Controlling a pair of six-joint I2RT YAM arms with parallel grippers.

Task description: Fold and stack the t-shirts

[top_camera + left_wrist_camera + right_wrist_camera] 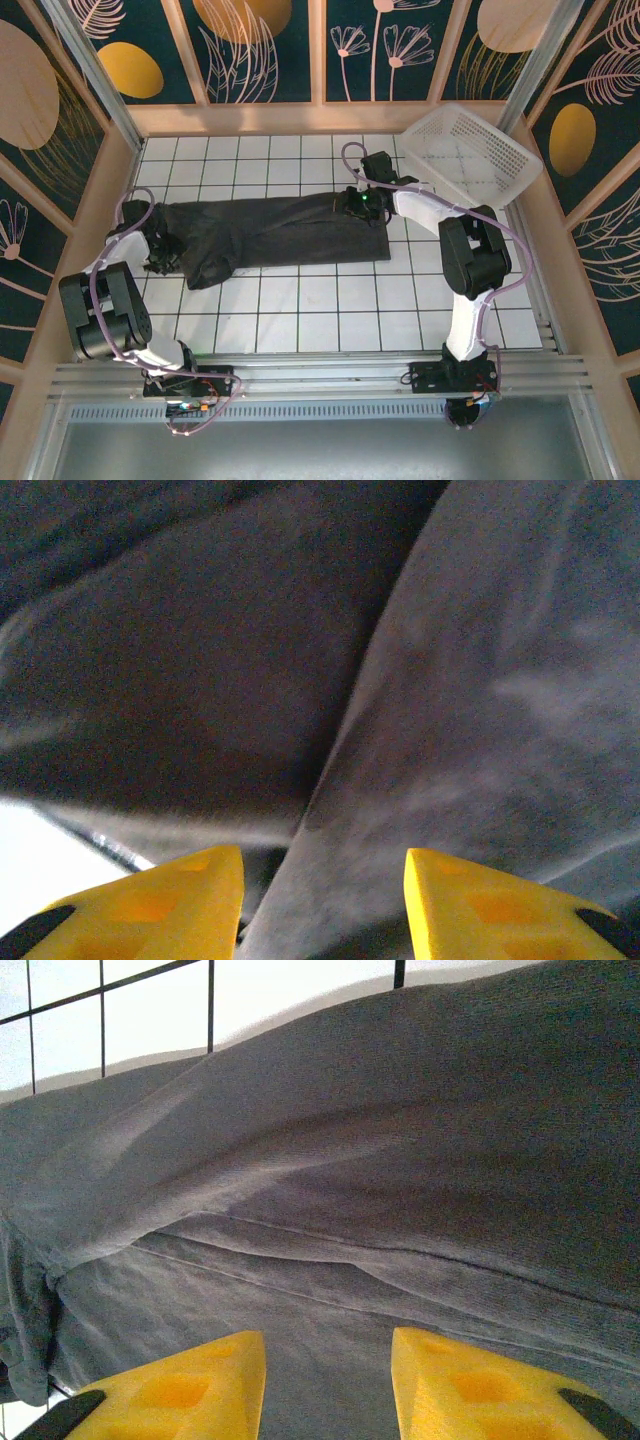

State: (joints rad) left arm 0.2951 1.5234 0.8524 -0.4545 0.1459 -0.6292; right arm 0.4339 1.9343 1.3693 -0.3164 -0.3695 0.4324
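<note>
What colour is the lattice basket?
The plastic lattice basket is white, clearest in the top external view.

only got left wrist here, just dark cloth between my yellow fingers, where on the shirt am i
Observer: From the top camera, the left gripper is at the bunched left end of the t-shirt.
Operator: where's the other arm
Observer: The right gripper is at the shirt's far edge, near its right end.
Operator: any basket around
Observer: A white basket sits at the table's far right corner, apart from the shirt.
</note>
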